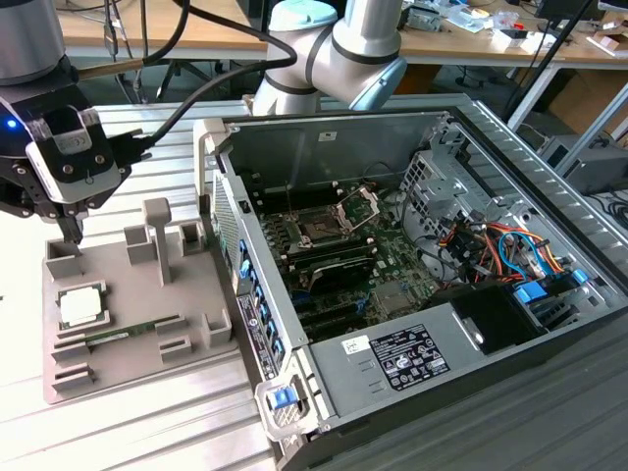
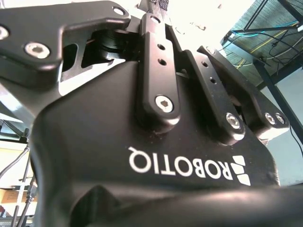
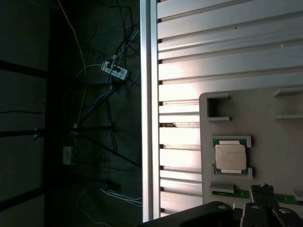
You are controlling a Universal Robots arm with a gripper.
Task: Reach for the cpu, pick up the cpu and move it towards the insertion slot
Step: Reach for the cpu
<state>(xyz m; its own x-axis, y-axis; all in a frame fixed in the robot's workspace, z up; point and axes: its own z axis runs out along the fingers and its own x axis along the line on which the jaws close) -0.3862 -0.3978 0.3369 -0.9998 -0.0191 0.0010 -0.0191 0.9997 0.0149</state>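
The cpu (image 1: 80, 306) is a pale silver square chip lying flat in a pocket of the grey fixture plate (image 1: 137, 368) at the exterior view's left. In the first wrist view the cpu (image 3: 230, 156) sits in its green-edged pocket. My gripper (image 1: 71, 234) hangs well above the plate, roughly over the cpu's area, shut with nothing in it. Its tips (image 3: 262, 189) show close to the cpu in the first wrist view. The insertion slot (image 1: 319, 231) is a dark square socket with its silver frame raised, on the green board inside the open computer case.
A long green memory stick (image 1: 128, 336) lies on the fixture plate beside the cpu. Upright grey posts (image 1: 157, 235) stand on the plate. The case wall (image 1: 250, 294) rises between the plate and the board. Cables and a drive cage (image 1: 491, 245) crowd the case's right.
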